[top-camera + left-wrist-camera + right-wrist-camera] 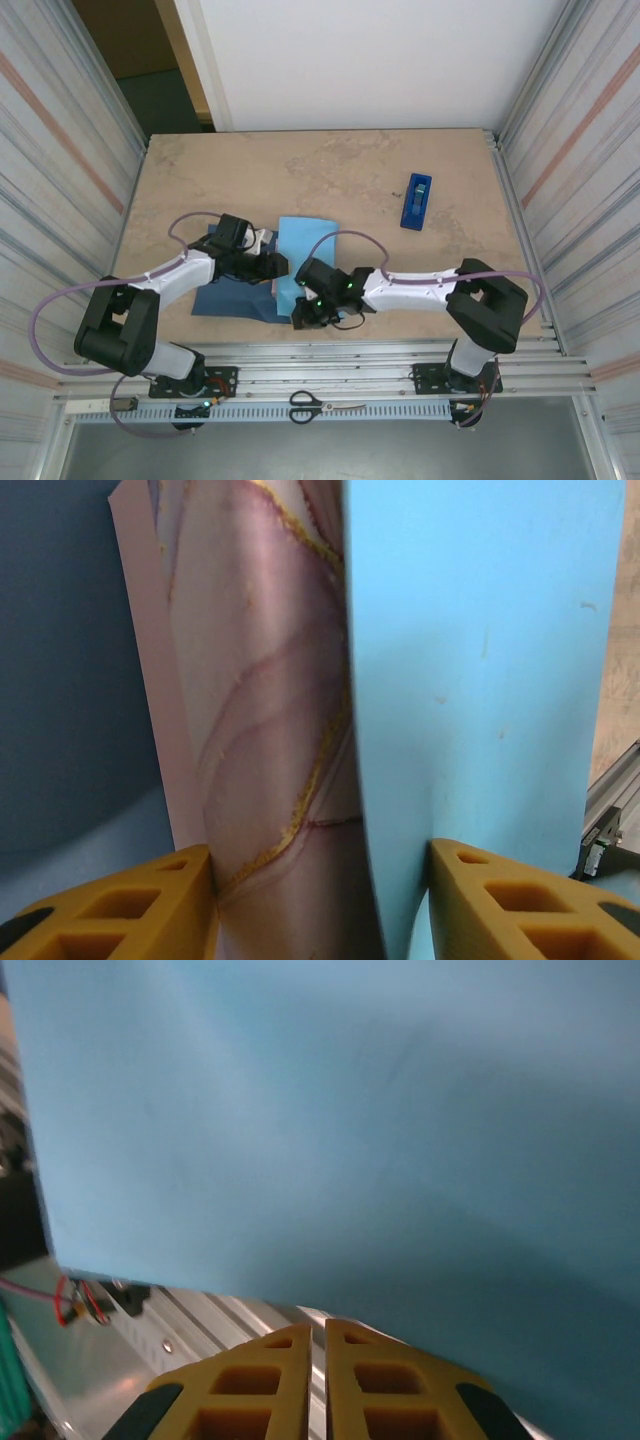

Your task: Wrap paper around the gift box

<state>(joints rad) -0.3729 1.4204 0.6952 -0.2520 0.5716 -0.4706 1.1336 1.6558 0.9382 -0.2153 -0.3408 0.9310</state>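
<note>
The pink-and-white marbled gift box stands on edge between my left gripper's yellow fingers. A sky-blue flap of the paper is folded up against the box's right side, under the right finger. My left gripper is shut on box and flap together. The paper's navy part lies flat beneath it on the table. My right gripper has its jaws nearly together at the near edge of the sky-blue paper, not holding that edge. From above, the left gripper and right gripper sit close together at the sheet.
A dark-blue tape dispenser lies at the back right of the tan table. Scissors rest on the metal rails at the near edge. Corrugated walls close in both sides.
</note>
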